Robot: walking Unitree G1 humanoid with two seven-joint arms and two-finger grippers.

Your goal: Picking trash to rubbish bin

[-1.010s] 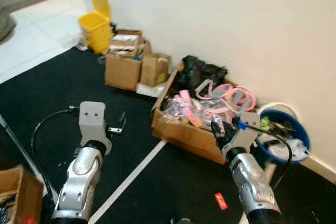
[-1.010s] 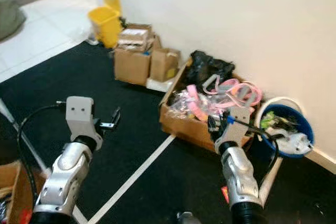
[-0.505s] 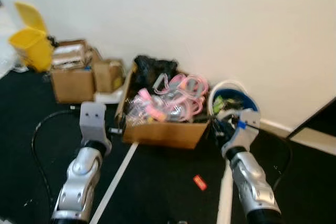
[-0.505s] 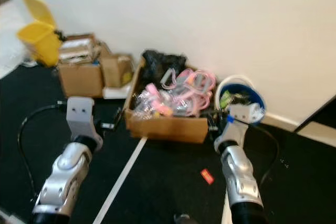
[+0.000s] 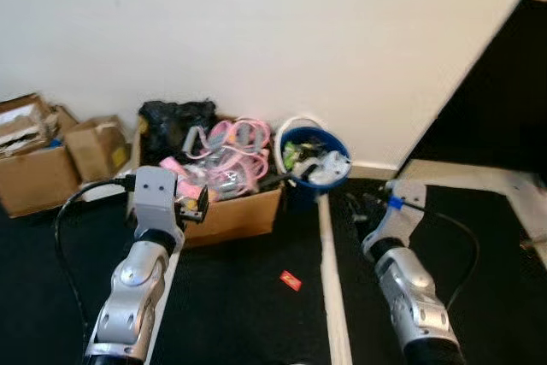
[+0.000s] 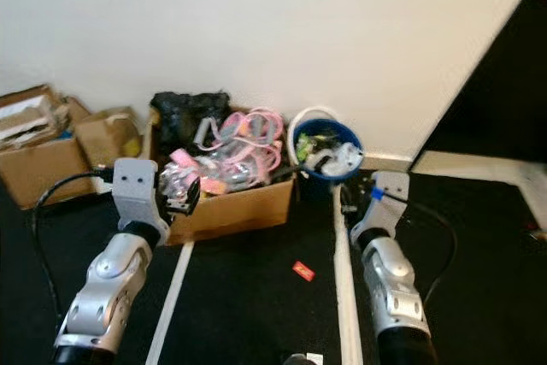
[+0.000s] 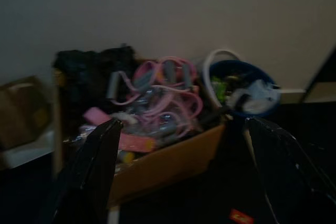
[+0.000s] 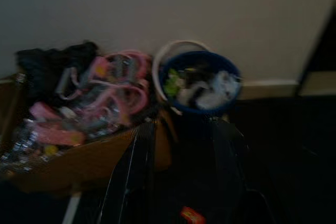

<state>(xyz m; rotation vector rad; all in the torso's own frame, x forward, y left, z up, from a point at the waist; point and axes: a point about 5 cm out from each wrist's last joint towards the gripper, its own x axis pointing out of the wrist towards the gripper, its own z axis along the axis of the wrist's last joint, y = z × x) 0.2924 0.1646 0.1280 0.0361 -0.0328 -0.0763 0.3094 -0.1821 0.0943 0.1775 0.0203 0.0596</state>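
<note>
A small red scrap of trash (image 5: 291,279) lies on the black floor between my two arms. A blue bucket (image 5: 297,189) with a white handle stands against the wall, holding white and green rubbish. My left gripper (image 5: 194,207) hovers in front of the cardboard box, and in the left wrist view its fingers (image 7: 102,161) stand wide apart and empty. My right gripper (image 5: 368,207) hangs just right of the bucket. Its fingers (image 8: 137,171) are apart with nothing between them, and the red scrap (image 8: 191,214) lies on the floor below.
A cardboard box (image 5: 232,215) full of pink straps and a black bag sits left of the bucket. Smaller cardboard boxes (image 5: 34,173) stand further left by the wall. A pale strip (image 5: 330,297) runs across the floor. A dark opening (image 5: 496,100) lies to the right.
The camera has swung to the right, so the box and bucket shifted left and the yellow bin left the picture. Both arms keep the same pose.
</note>
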